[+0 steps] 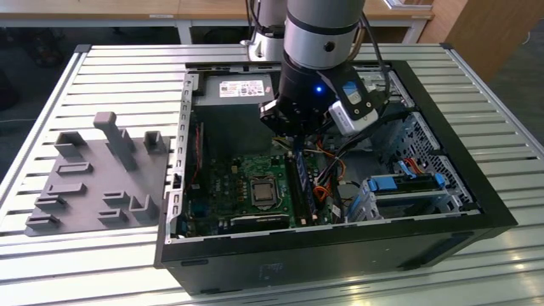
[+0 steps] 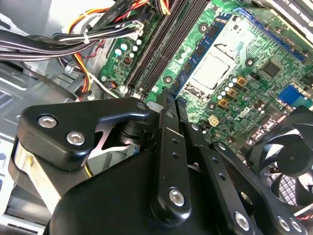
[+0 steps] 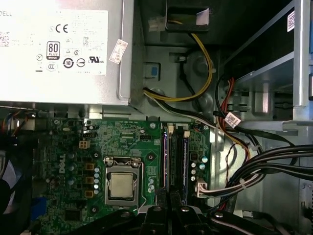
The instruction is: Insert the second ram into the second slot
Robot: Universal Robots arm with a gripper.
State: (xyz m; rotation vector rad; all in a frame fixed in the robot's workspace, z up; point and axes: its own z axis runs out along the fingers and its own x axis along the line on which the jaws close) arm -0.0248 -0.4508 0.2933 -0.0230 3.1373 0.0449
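Exterior view: open computer case (image 1: 340, 255) on slatted table (image 1: 102, 70); arm (image 1: 323, 38) reaching down inside. Flat on case floor: motherboard (image 1: 223, 185). Low over memory slots (image 3: 176, 161): gripper (image 1: 293, 145), fingers (image 2: 166, 127) pressed together, nothing seen between. Position of second ram (image 1: 301, 188): edge-up in slots near processor socket (image 3: 120, 187), just under fingertips; full seating not discernible. Judged step: press-home stage. Next move calls for straight downward force along strip's top edge, no tilt, until end latches close.
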